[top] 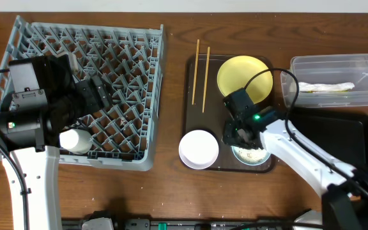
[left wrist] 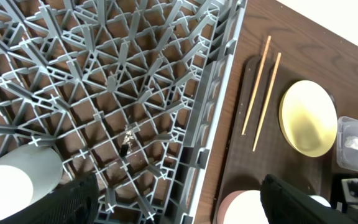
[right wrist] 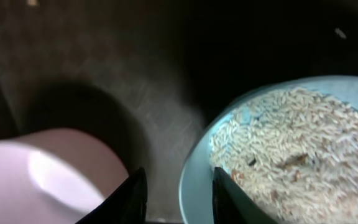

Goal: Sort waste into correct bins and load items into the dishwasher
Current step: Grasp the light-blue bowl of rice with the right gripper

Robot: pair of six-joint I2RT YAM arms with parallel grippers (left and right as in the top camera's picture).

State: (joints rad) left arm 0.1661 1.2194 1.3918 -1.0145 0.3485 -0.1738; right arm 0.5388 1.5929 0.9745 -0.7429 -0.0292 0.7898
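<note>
My right gripper (top: 241,136) (right wrist: 180,194) is open, its fingers either side of the left rim of the light blue bowl (top: 251,155) (right wrist: 197,180). One finger is over the rice scraps (right wrist: 291,143) in the bowl. The white bowl (top: 199,149) (right wrist: 36,180) stands just left of it. The yellow plate (top: 244,76) and two chopsticks (top: 201,71) lie farther back. My left gripper (top: 99,92) (left wrist: 182,205) is open and empty over the grey dish rack (top: 139,57) (left wrist: 135,74). The white cup (top: 76,140) (left wrist: 14,186) lies in the rack. The white paper piece (top: 324,87) is in the clear tub (top: 337,62). The green wrapper is out of view.
The bowls, plate and chopsticks sit on a dark brown serving tray (top: 194,115). The flat black tray (top: 337,137) lies right of it, in front of the clear tub. The right arm crosses over the black tray. The left wrist view also shows the chopsticks (left wrist: 260,93) and plate (left wrist: 308,118).
</note>
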